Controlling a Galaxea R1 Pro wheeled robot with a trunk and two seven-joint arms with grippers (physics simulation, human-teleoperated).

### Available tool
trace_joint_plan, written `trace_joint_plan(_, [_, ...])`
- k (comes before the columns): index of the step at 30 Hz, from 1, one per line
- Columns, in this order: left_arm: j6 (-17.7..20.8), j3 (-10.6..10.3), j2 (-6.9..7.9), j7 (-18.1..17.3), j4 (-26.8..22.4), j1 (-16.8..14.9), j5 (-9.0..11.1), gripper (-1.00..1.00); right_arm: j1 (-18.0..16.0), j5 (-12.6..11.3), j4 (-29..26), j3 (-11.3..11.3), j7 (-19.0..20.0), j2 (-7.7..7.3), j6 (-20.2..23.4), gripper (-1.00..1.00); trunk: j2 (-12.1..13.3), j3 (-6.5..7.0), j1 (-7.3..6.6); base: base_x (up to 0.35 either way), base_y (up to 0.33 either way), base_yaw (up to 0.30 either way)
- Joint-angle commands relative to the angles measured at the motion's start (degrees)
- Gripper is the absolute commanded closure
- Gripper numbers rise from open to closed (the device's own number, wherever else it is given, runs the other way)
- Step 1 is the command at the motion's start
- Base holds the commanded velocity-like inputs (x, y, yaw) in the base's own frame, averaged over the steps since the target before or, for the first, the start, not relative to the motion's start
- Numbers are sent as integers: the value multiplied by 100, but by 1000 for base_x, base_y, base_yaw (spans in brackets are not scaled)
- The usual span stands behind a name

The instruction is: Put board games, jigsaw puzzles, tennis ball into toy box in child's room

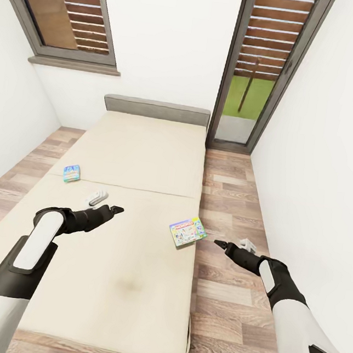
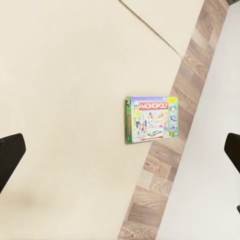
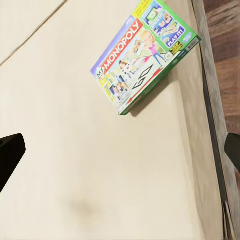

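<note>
1. Bed [image 1: 140, 155] taken as landmark: cream mattress, grey headboard at far end, wooden floor [image 1: 233, 205] on both sides.
2. Monopoly board game [image 1: 187, 232] flat near the bed's right edge, roughly midway down its length, one corner close to the mattress rim. Seen too from the left wrist [image 2: 151, 119] and the right wrist [image 3: 145, 56], face up, title legible.
3. Second board game [image 1: 71, 173] flat near the bed's left edge, just beyond the seam across the mattress.
4. Left pincer [image 1: 118, 210] above the bed's middle, pointing toward the Monopoly board game, well apart from it. Fingers [image 2: 10, 155] spread wide, nothing between.
5. Right pincer [image 1: 220, 244] over the floor just off the bed's right edge, near the Monopoly board game, not touching. Fingers [image 3: 10, 152] spread wide, empty.
</note>
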Motion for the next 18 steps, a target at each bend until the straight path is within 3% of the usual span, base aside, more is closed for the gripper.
trace_joint_plan(1, [-1, -2, 5, 60, -8, -5, 57, -100, -5, -46, -2, -19, -27, 3, 38, -100, -10, -16, 3, 0, 0, 0])
trace_joint_plan(18, [-4, 232, 2, 84, -3, -5, 47, -100, -8, -144, 2, -21, -671, 10, 0, -100, -10, -159, 3, 0, 0, 0])
